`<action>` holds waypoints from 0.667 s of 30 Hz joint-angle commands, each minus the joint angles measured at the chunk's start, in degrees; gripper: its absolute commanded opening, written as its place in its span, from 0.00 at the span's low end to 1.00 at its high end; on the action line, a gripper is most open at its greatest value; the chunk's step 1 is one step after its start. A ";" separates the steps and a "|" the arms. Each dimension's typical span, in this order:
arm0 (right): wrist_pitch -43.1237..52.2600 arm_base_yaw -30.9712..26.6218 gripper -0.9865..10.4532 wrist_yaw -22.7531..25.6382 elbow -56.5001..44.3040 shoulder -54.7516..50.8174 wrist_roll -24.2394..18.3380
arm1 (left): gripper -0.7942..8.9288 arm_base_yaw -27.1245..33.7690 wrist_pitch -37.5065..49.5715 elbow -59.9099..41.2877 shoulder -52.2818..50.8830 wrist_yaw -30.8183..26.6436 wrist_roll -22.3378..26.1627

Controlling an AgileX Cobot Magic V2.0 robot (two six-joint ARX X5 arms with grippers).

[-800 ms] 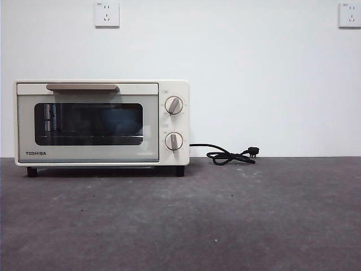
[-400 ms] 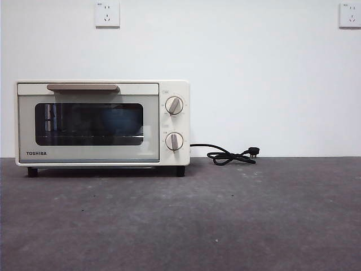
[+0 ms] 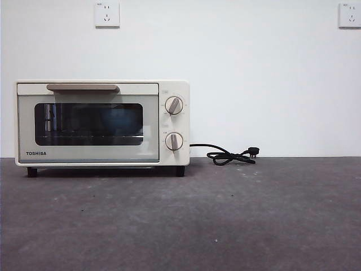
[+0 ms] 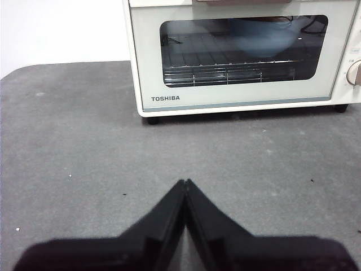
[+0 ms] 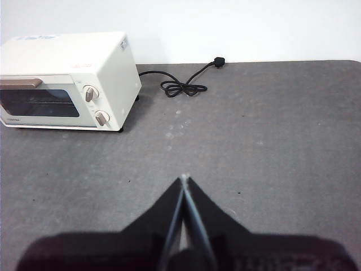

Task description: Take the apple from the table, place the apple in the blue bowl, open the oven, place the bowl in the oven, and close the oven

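The Toshiba oven (image 3: pixel 102 123) stands shut on the table (image 3: pixel 225 214); a blue shape inside is dimly seen. Both claws, left (image 4: pixel 185 183) and right (image 5: pixel 184 179), are pressed together. Its rigid bar handle (image 3: pixel 83 87) would be hooked.

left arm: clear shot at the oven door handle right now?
Probably yes. Bare table lies between the left gripper, jaws shut, and the closed oven; nothing blocks the beige handle. The jaws would need opening first.

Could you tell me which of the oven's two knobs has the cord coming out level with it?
The lower knob on the oven; the black cord leaves beside it, while the upper knob sits higher.
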 commanded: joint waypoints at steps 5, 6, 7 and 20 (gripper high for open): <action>-1.36 0.02 0.09 0.02 -0.24 -0.17 0.55 | 0.08 0.15 0.76 -0.59 -0.09 0.24 -0.48; -1.36 0.02 0.09 0.02 -0.24 -0.17 0.55 | 0.08 0.15 0.76 -0.59 0.00 0.24 -0.48; -1.36 0.02 0.09 0.02 -0.24 -0.17 0.55 | 0.08 0.15 0.76 -0.59 0.11 0.24 -0.48; -1.36 0.02 0.09 0.04 -0.24 -0.17 0.55 | 0.08 0.15 0.76 -0.59 0.42 0.24 -0.48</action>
